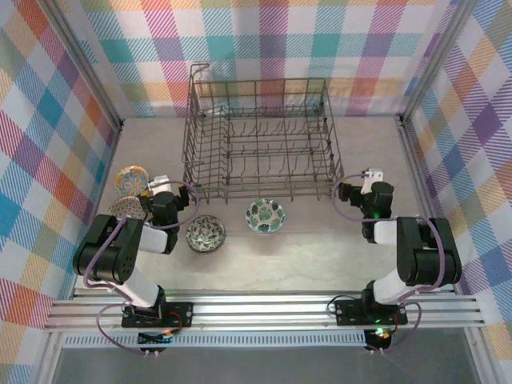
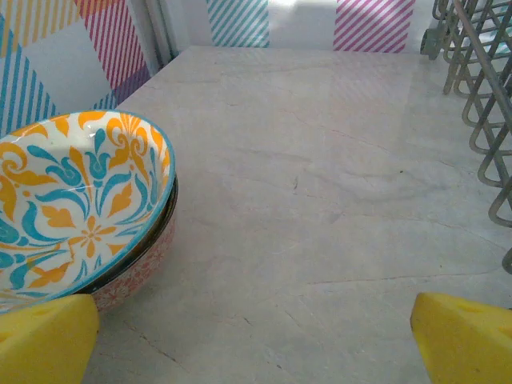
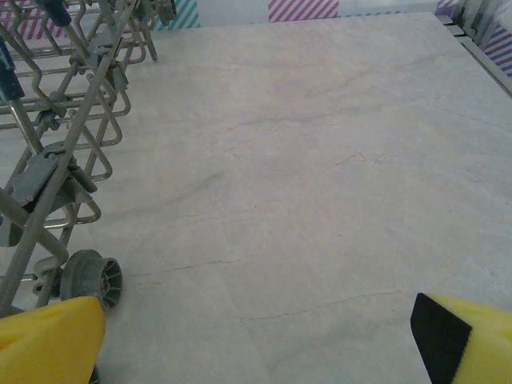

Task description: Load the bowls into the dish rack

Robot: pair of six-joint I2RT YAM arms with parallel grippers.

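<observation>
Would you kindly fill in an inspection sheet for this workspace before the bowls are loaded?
Surface: pale stone-look tabletop, faintly veined, no spills seen.
Job's things: wire dish rack at the back, no bowls in it; green-leaf bowl and dark floral bowl in front of it; orange-teal bowl and beige bowl at the left.
Clutter: nothing seen.
Grippers: left end effector open, empty, beside the orange-teal bowl; right end effector open, empty, by the rack's right front corner.
Cables: purple cable loops at each wrist.
Surroundings: checked fabric walls; aluminium rail at the near edge.
</observation>
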